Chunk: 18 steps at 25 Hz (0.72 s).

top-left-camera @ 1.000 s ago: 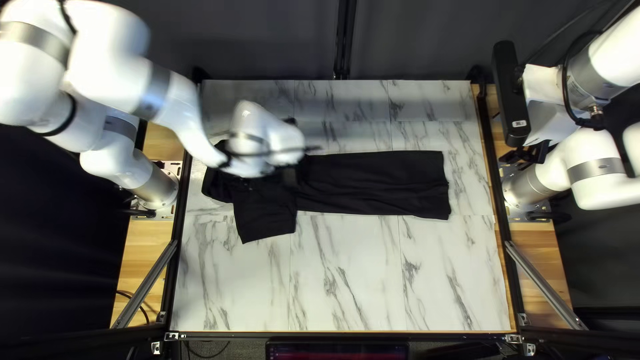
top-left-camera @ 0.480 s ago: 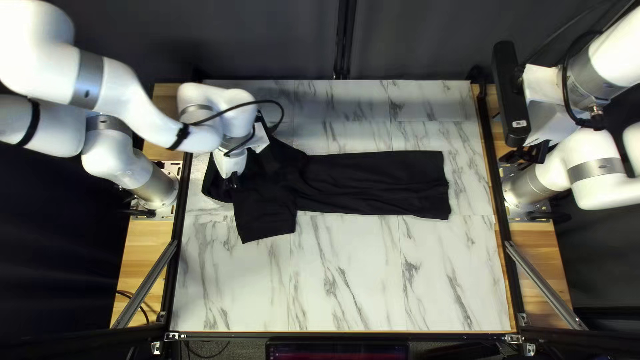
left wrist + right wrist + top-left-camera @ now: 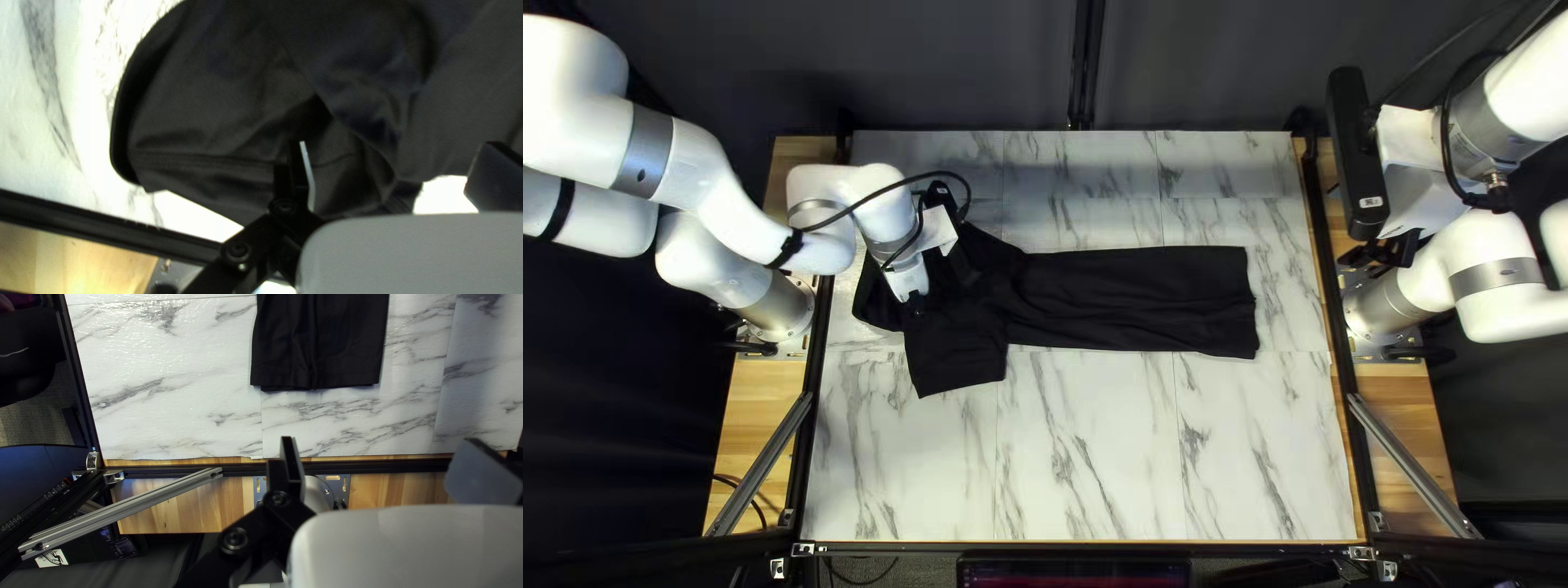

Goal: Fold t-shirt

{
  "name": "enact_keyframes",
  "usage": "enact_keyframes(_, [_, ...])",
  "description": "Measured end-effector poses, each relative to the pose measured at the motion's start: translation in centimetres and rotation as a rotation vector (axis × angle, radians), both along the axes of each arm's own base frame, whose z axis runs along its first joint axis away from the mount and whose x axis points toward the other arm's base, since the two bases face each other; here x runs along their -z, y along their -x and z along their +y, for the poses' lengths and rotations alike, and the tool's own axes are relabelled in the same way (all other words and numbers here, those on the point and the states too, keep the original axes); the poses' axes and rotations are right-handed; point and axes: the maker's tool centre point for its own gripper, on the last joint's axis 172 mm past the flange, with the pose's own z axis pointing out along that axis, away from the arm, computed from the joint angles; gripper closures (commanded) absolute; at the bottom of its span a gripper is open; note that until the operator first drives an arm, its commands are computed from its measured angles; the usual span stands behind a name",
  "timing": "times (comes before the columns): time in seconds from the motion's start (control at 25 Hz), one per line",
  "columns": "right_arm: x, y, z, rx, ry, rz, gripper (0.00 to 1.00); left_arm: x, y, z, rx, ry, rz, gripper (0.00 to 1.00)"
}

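In the top left view, you have the black t-shirt (image 3: 1133, 299) lying lengthwise across the marble-patterned table (image 3: 1089, 446), its long, narrow part reaching toward the right and a squarish flap (image 3: 958, 354) at its left part pointing toward the near edge. Your left arm (image 3: 719, 196) reaches in from the left, a black cable (image 3: 893, 187) looping over its wrist, and its left gripper (image 3: 916, 308) is over the shirt's left part, by the top of that flap. Your right gripper (image 3: 1378, 257) is at the table's right side, well apart from the shirt. In the left wrist view, you can see the left gripper's two fingers (image 3: 297, 171) parted widely, with nothing pinched between them; dark cloth spreads ahead of and under them, with a seam (image 3: 207, 161) running across it and a rounded edge (image 3: 122, 136) off to one side. You can't tell from this whether a fingertip touches the fabric. Past the cloth runs a black rail (image 3: 109, 231) with wood (image 3: 60, 261) beyond it. In the right wrist view, the right gripper's fingers (image 3: 290, 465) stand far apart too, holding nothing; the shirt's straight hem (image 3: 321, 384) is ahead of them, and a grey metal strut (image 3: 125, 509) lies off to one side, over the wood.
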Motion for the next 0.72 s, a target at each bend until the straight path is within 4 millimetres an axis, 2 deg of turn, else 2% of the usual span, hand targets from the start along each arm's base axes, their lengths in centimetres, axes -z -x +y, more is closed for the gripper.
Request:
enact_keyframes(0.2, [0.0, 0.0, 0.0, 0.000, 0.000, 0.000, 0.00, 0.9, -0.8, 0.0, 0.001, 0.015, -0.026, 0.00])
enact_keyframes(0.72, [0.0, 0.0, 0.0, 0.000, 0.000, 0.000, 0.00, 1.2, -0.7, -1.3, -0.084, 0.096, -0.149, 0.00])
